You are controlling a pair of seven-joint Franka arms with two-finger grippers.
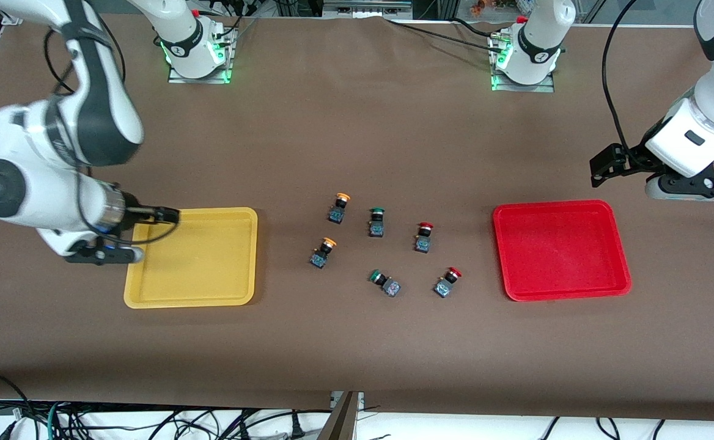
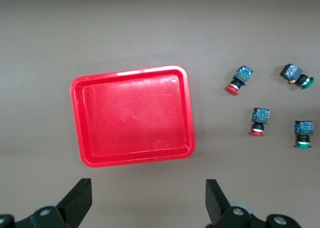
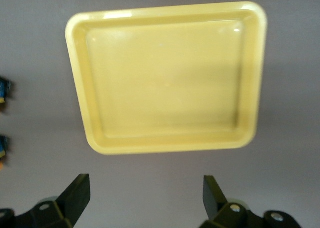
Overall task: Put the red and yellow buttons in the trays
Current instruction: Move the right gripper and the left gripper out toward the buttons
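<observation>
Nearest your front camera, you have a green-capped button (image 1: 384, 282) lying on its side, with a red-capped button (image 1: 447, 282) beside it toward the left arm's end of the table. One row farther from the camera sit a yellow-capped button (image 1: 323, 252) and a second red-capped button (image 1: 423, 236); farther still come the second green-capped button (image 1: 376, 222) and the second yellow-capped button (image 1: 338, 207). All six stand apart from one another on the brown tablecloth (image 1: 357, 342), between the two trays, with nothing lying between them and either tray. The yellow tray (image 1: 247, 256) lies toward the right arm's end and the red tray (image 1: 562, 294) toward the left arm's end; you see no button in either. Your right gripper (image 3: 145, 195) hangs over the yellow tray's outer edge, fingers spread and holding nothing. Your left gripper (image 2: 149, 202) hangs over the cloth just beside the red tray, fingers likewise spread and holding nothing.
</observation>
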